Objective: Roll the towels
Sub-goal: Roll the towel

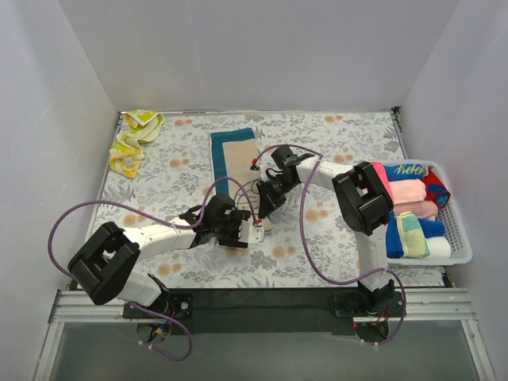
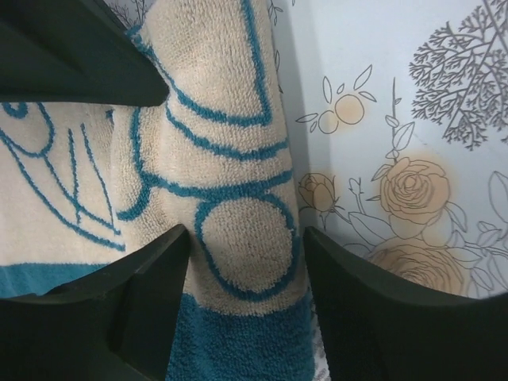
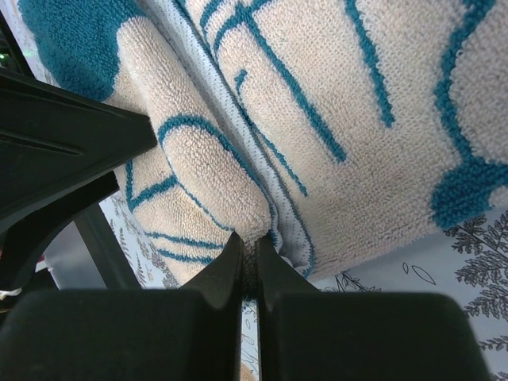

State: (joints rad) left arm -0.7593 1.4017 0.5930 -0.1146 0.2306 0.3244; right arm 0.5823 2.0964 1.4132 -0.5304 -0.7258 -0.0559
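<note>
Left pincer [image 2: 244, 242]: spread, its fingers flanking the rolled near end of the tan-and-blue towel [image 2: 230, 159]. Right pincer [image 3: 248, 244]: pressed together, tips against the roll's fold; whether cloth is caught, cannot tell. The towel lies mid-tabletop [image 1: 341, 131], far half flat. Only the overhead view shows a crumpled yellow towel [image 1: 135, 139] far left and a white basket [image 1: 459, 238] of rolled towels [image 1: 413, 190] right; lettering there is unreadable.

Two arms, the left arm [image 1: 151, 238] and the right arm [image 1: 361, 198], are reaching over one floral table covering [image 1: 333, 143]. One tan-and-blue towel [image 1: 232, 155] is lying toward twelve o'clock and one yellow towel [image 1: 133, 139] at ten o'clock. One basket [image 1: 456, 238] at three o'clock is holding at least five rolled towels [image 1: 405, 190].
</note>
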